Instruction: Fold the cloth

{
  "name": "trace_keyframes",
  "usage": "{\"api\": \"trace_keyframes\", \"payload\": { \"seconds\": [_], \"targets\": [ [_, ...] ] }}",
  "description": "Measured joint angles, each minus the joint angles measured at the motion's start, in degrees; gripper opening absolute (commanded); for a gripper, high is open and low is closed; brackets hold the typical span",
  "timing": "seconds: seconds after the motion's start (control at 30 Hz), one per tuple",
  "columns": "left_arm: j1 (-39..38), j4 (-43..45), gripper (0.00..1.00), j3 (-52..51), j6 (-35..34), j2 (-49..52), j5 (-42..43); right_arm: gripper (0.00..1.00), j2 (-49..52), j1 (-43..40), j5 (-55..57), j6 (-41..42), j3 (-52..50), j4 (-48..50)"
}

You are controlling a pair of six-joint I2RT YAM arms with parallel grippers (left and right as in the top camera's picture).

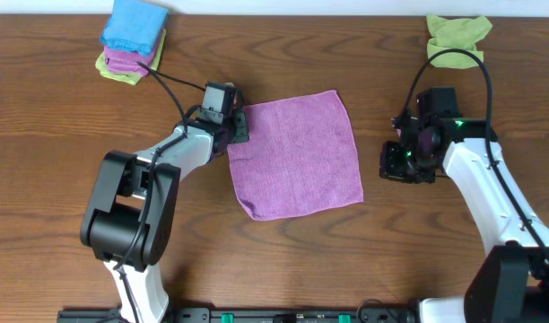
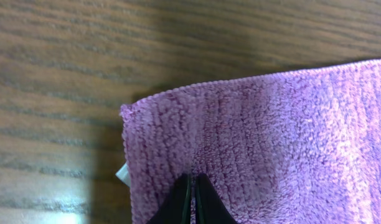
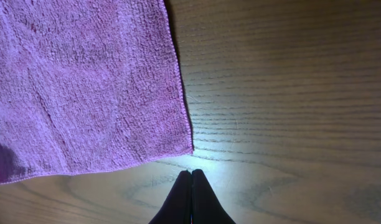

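Found the cloth (image 1: 297, 157) spread flat in the middle of the counter (image 1: 364, 260), one layer, white tag (image 2: 122, 175) peeping from under its left edge. Judged it light, soft and limp: sure to sag and drape, grippy nap rather than slick, nothing fragile. Best pinched at a corner or along the hem. Saw left jaws pressed together over the cloth just inside the tag corner, no pleat visibly caught. Saw right jaws together too, above bare wood just off a right-hand corner.

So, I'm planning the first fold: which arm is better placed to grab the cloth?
Left. The left end effector is over the cloth near a corner; the right end effector is off it, over the table.
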Motion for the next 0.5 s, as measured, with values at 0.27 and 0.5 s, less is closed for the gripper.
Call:
{"api": "trace_keyframes", "payload": {
  "seconds": [0.27, 0.5],
  "targets": [
    [1.18, -0.33, 0.06, 0.94, 5.55, 0.50, -0.85, 0.02, 0.00, 0.00, 0.00, 0.02, 0.00, -0.04],
    [2.73, -0.50, 0.06, 1.33, 9.97, 0.50, -1.88, 0.02, 0.00, 0.00, -0.02, 0.02, 0.00, -0.52]
  ]
}}
